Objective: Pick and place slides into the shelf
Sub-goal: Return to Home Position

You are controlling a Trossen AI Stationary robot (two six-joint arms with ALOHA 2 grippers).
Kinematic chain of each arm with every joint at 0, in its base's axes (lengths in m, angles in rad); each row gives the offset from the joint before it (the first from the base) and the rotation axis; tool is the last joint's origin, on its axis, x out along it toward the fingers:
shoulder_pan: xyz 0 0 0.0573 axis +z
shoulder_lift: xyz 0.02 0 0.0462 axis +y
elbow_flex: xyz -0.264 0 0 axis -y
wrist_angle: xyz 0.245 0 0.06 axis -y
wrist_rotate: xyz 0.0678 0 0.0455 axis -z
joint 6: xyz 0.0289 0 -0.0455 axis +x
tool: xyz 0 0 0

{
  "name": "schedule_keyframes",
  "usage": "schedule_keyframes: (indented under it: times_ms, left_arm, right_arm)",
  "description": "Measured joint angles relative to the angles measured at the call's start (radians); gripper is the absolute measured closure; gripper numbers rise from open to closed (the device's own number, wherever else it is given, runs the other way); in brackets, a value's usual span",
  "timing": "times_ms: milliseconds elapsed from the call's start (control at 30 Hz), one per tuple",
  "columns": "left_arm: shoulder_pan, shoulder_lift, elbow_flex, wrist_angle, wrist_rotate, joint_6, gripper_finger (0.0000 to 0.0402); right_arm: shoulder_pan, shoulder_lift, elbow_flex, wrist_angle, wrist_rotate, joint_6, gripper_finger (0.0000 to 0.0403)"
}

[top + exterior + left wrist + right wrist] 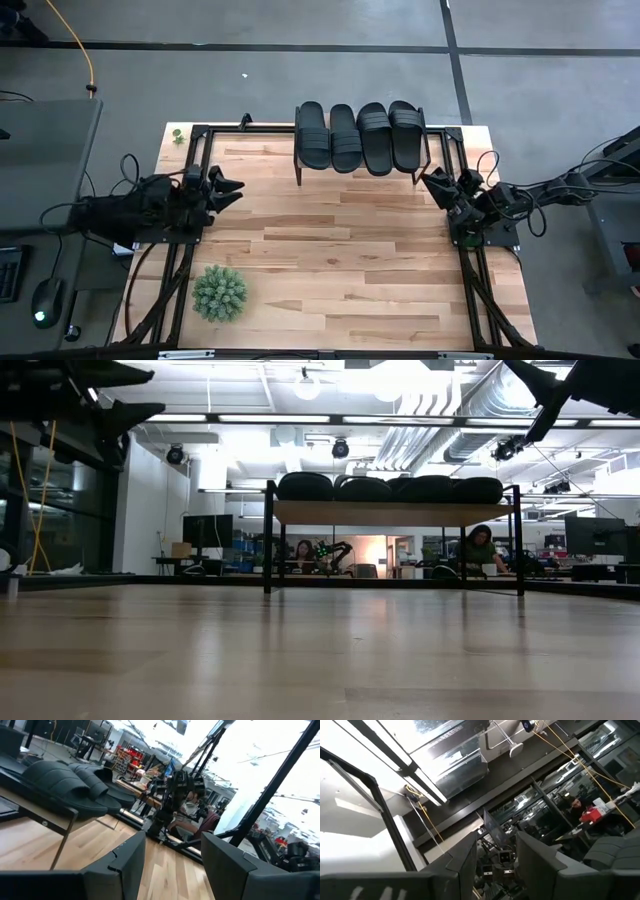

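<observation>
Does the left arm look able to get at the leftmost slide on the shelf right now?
Probably yes. The left arm sits at the table's left side, jaws open and empty. Only bare tabletop lies between it and the leftmost slide, which rests uncovered atop the shelf.

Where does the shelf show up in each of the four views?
High view: shelf top centre, slides on it.
Low view: centre, standing on thin legs.
Left wrist view: left side.
Right wrist view: shelf not discernible; slides at lower right.
Shared landmark: the row of black slides on top.
</observation>
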Motion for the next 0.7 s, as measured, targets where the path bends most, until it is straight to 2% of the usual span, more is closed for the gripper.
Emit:
schedule_keyframes:
  times_ms: [533,700]
  left_arm:
    - [0.000,-0.011,-0.158,0.146,0.005,-0.073,0.0224]
    - [0.000,-0.011,-0.162,0.141,0.005,-0.071,0.0224]
  right_arm:
    - [0.000,0.000,0.000,-0.001,0.023,0.028,0.0273]
    - [0.000,0.000,0.000,-0.013,0.023,0.053,0.0273]
